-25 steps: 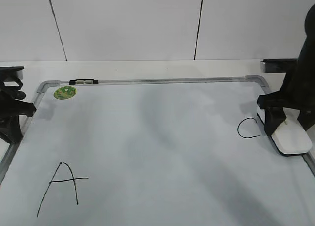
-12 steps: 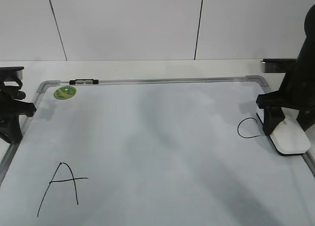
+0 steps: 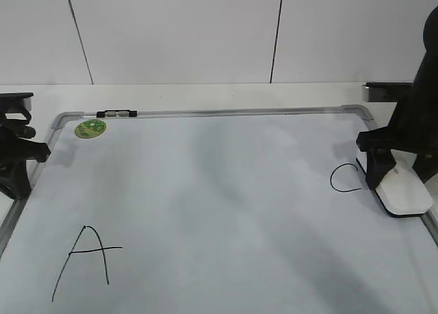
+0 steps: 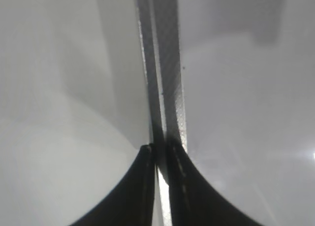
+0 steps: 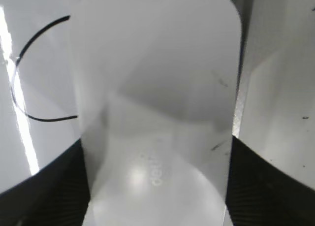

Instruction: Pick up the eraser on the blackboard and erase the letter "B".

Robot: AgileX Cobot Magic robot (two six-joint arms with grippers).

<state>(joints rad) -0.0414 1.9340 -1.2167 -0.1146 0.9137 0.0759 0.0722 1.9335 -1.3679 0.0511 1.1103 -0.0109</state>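
Note:
The blackboard (image 3: 226,191) lies flat, white with a grey frame. No letter "B" shows on it; its middle is blank between a black "A" (image 3: 85,259) and a black "C" (image 3: 344,178). The white eraser (image 3: 405,191) rests at the board's right edge, beside the "C". My right gripper (image 3: 400,174) is shut on the eraser; in the right wrist view the jaws (image 5: 156,186) press both long sides of the eraser (image 5: 157,88), with the "C" (image 5: 29,73) to its left. My left gripper (image 3: 17,167) is shut and empty over the board's left frame (image 4: 165,63), jaws (image 4: 161,154) together.
A round green sticker (image 3: 89,128) and a small black-and-clear clip (image 3: 116,113) sit at the board's far left corner. A white wall stands behind the table.
My right gripper and the eraser have not moved, staying at the board's right edge. The left arm has not moved.

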